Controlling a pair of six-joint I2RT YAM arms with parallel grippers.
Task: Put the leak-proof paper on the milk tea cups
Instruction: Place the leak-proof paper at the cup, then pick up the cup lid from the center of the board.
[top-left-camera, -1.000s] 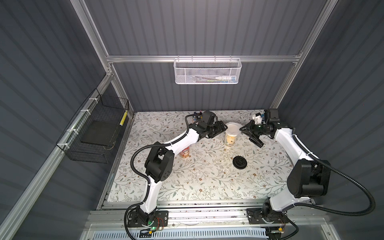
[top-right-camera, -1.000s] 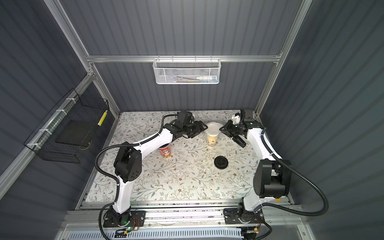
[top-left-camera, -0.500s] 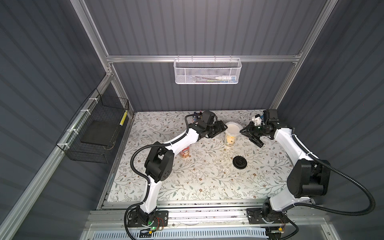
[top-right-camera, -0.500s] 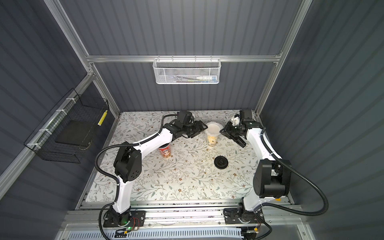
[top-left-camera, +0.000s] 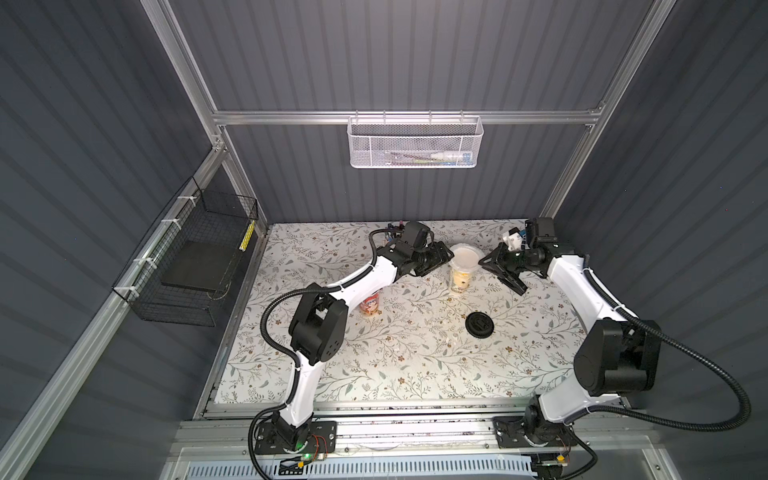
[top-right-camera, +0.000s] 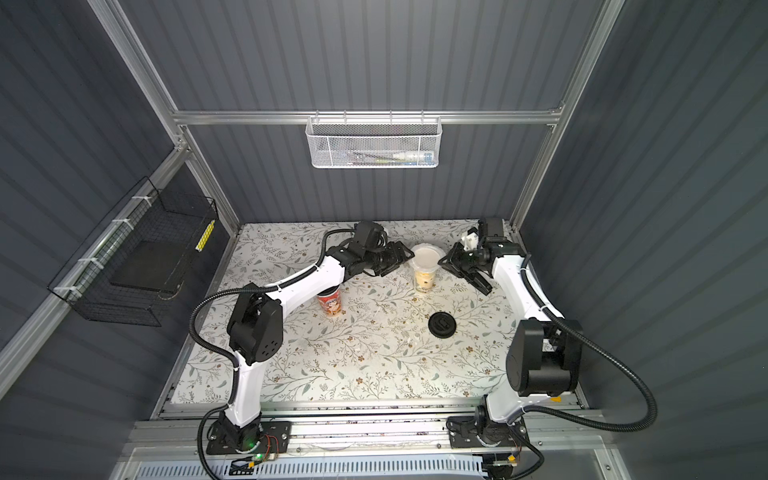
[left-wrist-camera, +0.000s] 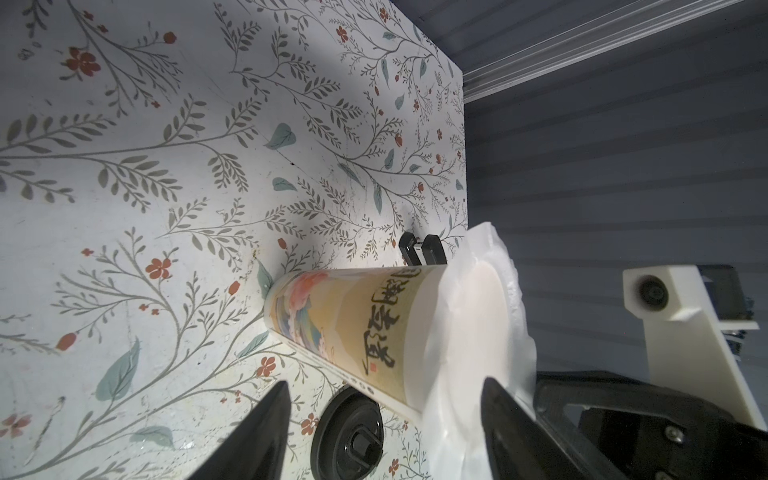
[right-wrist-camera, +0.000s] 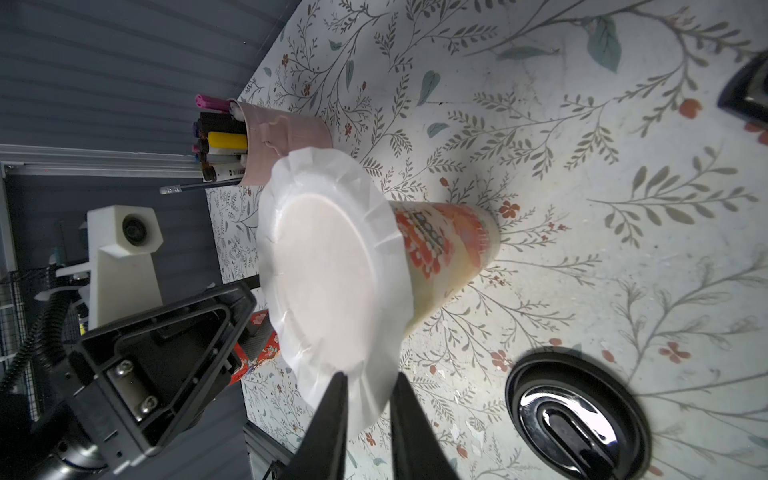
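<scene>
Toward the back of the floral table (top-left-camera: 415, 374), you have the cream-yellow milk tea cup (top-left-camera: 460, 279) standing upright. A sheet of leak-proof paper (top-left-camera: 465, 257) lies over its mouth, with the crinkled edge overhanging the rim. Your left gripper (left-wrist-camera: 386, 384) sits at one side of the cup, turned on edge. Its fingers stand wide apart and hold nothing. One finger is level with the paper's edge and just beside it, and the other is lower, level with the cup's wall. Your right gripper (right-wrist-camera: 370, 376) sits at the opposite side, also turned on edge. Its fingers are parted by only a narrow gap, and the paper's overhanging edge lies in that gap, not clamped. Your red-orange milk tea cup (top-right-camera: 330, 301) stands upright nearer the front, under the left forearm, which hides its mouth. A round black lid (top-left-camera: 480, 325) lies flat in front of the cream-yellow cup, apart from both cups. A pink pen holder (right-wrist-camera: 286, 141) full of markers stands behind the cream-yellow cup.
</scene>
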